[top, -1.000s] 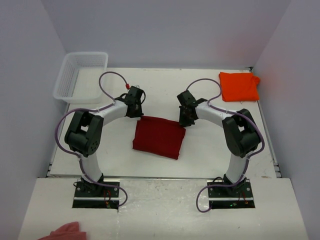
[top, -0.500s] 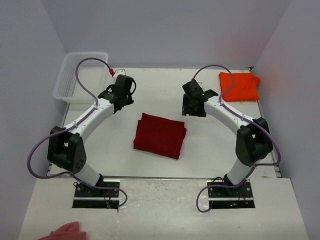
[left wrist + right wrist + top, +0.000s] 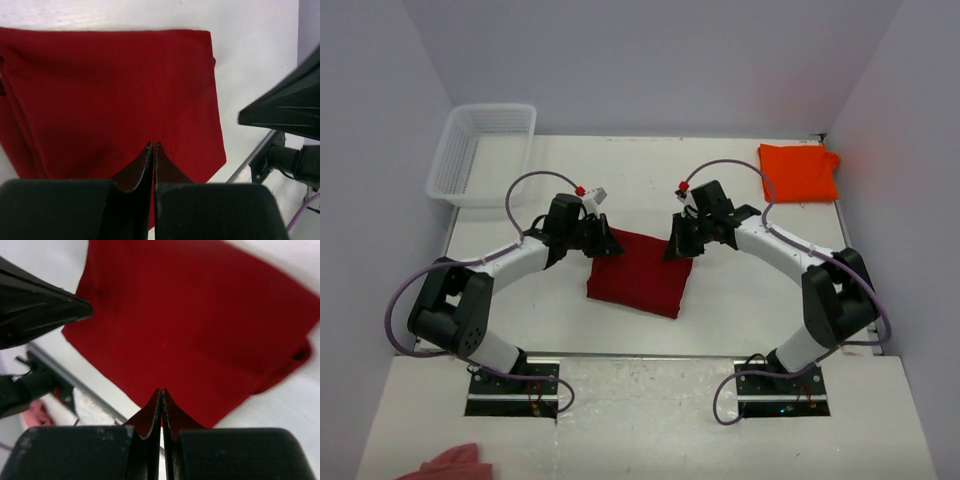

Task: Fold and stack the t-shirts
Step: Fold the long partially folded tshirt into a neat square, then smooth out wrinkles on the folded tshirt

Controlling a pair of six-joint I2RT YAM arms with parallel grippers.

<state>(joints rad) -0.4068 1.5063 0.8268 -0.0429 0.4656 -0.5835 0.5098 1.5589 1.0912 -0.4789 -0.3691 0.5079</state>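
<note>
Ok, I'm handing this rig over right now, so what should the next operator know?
Left end effector: shut, at the far-left corner of the crimson t-shirt.
Right end effector: shut, at its far-right corner.
Whether either pinches cloth, I cannot tell.
The crimson t-shirt lies mid-table; the orange t-shirt at the far right corner.
Done: both look folded.
Left: stack them.

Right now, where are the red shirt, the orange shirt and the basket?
red shirt (image 3: 638, 278), top external view, middle of the folded cloth.
orange shirt (image 3: 800, 172), top external view, middle of the folded cloth.
basket (image 3: 495, 107), top external view, far rim.
</note>
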